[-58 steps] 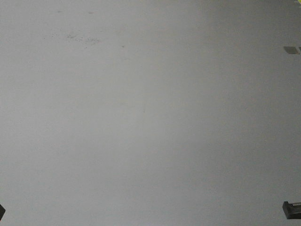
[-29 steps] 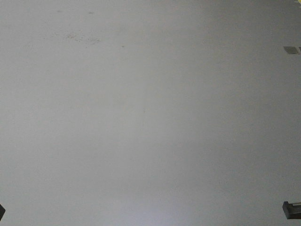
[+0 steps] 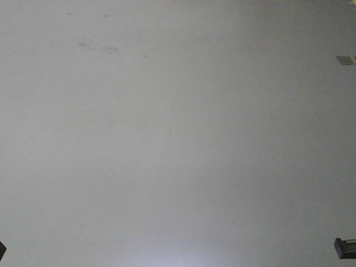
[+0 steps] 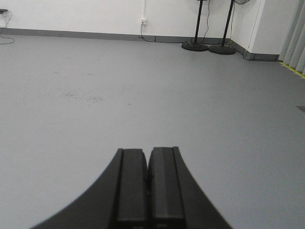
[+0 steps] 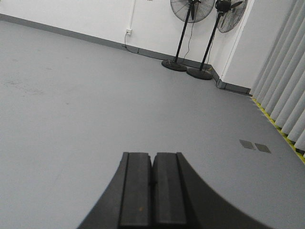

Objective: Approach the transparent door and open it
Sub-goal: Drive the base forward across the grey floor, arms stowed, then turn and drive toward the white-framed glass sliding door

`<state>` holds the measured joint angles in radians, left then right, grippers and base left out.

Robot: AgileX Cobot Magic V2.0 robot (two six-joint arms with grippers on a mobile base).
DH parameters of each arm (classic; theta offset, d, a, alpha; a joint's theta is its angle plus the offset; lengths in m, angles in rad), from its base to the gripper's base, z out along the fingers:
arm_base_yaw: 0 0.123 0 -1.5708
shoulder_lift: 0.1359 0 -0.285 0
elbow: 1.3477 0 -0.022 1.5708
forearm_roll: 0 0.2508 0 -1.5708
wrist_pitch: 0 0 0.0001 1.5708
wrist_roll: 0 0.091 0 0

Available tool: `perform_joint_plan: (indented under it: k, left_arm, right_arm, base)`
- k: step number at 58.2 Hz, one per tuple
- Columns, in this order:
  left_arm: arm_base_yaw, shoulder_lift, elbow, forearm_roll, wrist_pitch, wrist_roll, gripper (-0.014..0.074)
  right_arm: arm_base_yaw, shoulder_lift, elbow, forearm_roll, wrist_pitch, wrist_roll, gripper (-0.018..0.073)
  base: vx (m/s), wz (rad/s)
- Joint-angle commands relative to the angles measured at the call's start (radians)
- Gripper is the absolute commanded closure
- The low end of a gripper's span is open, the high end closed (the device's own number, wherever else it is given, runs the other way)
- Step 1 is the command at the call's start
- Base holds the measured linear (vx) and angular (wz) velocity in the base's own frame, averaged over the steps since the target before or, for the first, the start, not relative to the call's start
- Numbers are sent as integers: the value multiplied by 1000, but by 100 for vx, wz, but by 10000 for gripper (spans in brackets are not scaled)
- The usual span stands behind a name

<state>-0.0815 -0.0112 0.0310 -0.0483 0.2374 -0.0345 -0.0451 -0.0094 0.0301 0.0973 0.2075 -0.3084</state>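
No transparent door in any view; bearing from grippers, handle axis, nearer arm: cannot tell. Pads pressed together, nothing held, on left gripper (image 4: 148, 186) and right gripper (image 5: 152, 191). Ahead: bare grey floor (image 4: 143, 95), pedestal fans (image 5: 191, 8) by far wall, vertical blinds (image 5: 286, 81) at floor's right edge. Base likely must turn first.

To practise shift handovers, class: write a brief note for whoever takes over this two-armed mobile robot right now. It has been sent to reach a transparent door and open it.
Left gripper: jaws shut, holding nothing.
Right gripper: jaws shut, holding nothing.
Transparent door: in no view. The right wrist camera shows bare grey floor, a white wall, two black pedestal fans and pale vertical blinds.
Done: nothing that shows; the door is not reached.
Left: find the door, drive up to it, open it.
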Motion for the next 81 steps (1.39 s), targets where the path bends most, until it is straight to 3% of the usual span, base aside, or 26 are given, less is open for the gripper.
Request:
perform_joint_plan:
  k: [1,53,81]
  left_arm:
    - [1,-4,8,-10,-83,-1,603]
    - [1,-4,8,-10,-83,-1,603]
    - [1,-4,8,-10,-83,-1,603]
  right_arm:
    - [-5,-16,3,-5,-81,-5,565]
    - [-5,-16,3,-5,-81,-5,565]
    - [-5,-16,3,-5,-78,-5,565]
  base:
    - [13,0]
    - [18,7]
    - [29,35]
